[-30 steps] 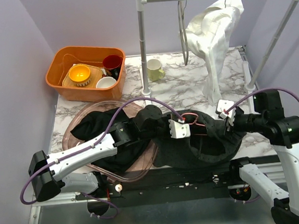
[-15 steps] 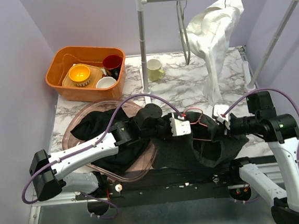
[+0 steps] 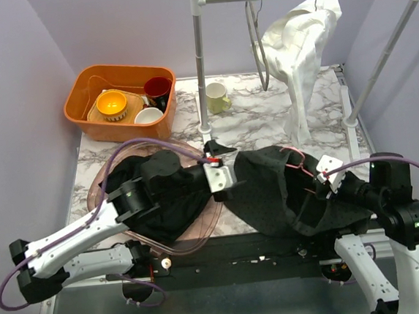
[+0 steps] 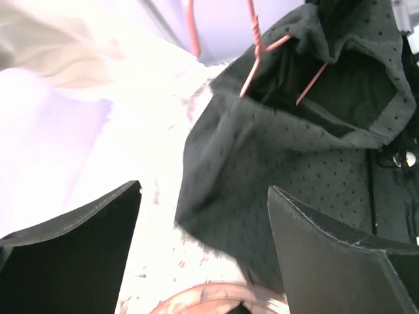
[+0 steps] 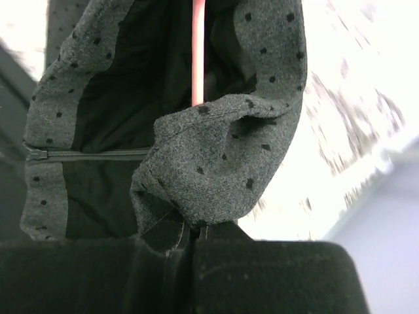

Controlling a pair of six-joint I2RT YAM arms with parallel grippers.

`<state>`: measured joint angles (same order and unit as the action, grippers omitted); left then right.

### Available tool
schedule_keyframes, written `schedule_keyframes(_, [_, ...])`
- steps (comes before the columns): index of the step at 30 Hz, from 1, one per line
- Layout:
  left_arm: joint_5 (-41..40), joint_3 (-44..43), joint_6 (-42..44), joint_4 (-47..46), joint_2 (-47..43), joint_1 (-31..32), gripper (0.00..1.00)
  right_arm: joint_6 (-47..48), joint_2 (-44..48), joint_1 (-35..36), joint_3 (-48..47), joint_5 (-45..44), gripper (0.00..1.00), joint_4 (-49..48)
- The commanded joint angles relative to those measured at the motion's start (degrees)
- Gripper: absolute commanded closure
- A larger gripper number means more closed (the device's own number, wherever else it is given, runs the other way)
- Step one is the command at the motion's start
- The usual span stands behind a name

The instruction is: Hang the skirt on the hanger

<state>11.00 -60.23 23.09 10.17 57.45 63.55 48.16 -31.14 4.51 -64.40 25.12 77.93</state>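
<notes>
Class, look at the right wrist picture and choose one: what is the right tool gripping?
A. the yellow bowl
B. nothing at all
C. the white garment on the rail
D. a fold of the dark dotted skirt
D: in the right wrist view the right tool is shut on a bunched fold of the skirt, with the pink hanger running just above it.

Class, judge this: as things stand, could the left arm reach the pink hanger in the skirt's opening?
Probably yes. The left gripper is open, and the hanger shows bare in the mouth of the skirt ahead of it, nothing between. The right gripper, shut on the skirt's edge, holds that mouth up.
</notes>
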Motion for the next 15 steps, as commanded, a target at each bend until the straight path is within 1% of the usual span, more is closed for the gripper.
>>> schedule_keyframes(1, [-5.73, 10.20, 0.73, -0.14, -9.45, -0.18, 0.08, -0.61, 4.58, -5.73, 2.52, -7.63, 0.99, 2.58])
schedule_keyframes(3, [-6.87, 15.72, 0.20, -1.64, -13.13, -0.18, 0.08, -0.53, 6.86, -7.58, 3.40, -8.95, 0.99, 2.40])
schedule_keyframes(6, [-7.40, 20.13, -0.59, -3.93, -16.22, -0.18, 0.07, -0.35, 8.63, -9.61, 2.97, -10.71, 0.99, 3.19])
schedule_keyframes(7, [-7.49, 20.58, -0.94, -3.85, -16.58, -0.18, 0.07, -0.44, 8.98, -9.96, 2.62, -11.23, 0.99, 3.89])
schedule_keyframes(9, [-7.40, 20.85, -1.12, -3.41, -16.76, -0.18, 0.07, -1.57, 9.77, -10.93, 2.61, -16.32, 0.99, 3.63])
schedule_keyframes(11, [-6.97, 20.68, -1.65, -3.23, -16.85, -0.18, 0.07, -3.06, 11.79, -11.45, 3.31, -20.97, 0.99, 1.36])
schedule_keyframes(12, [-6.79, 20.76, -1.65, -3.14, -16.93, -0.18, 0.07, -3.86, 12.67, -11.54, 4.45, -24.73, 0.99, 0.56])
schedule_keyframes(15, [-6.96, 20.59, -1.91, -2.62, -17.28, -0.18, 0.06, -5.79, 13.82, -12.07, 5.86, -29.42, 0.99, -0.93])
